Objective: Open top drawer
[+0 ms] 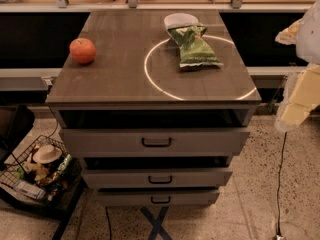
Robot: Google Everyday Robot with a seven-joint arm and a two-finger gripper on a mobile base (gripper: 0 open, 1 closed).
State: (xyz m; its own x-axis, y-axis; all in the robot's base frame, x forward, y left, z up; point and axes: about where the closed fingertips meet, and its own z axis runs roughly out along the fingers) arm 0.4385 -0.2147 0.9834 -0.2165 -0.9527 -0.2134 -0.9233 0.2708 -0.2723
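A speckled stone floor (260, 184) lies under a grey bench (110, 79) that stands before a long dark counter. On the bench top a round red fruit (82, 50) sits near the left edge, well apart from a green snack bag (194, 46) that lies across a painted white ring (150, 79). A white bowl (180, 19) touches the bag's far end. The top drawer (210, 141) is just under the bench top, widest of three, pulled partly out with a dark gap showing above its front. Its black loop handle (156, 142) is at centre. The middle drawer (200, 177) and bottom drawer (130, 199) sit below it. A wire basket (20, 156) of odds stands at lower left. The robot's hand (300, 96) hangs at the right edge, apart from the bench's front corner; it is open
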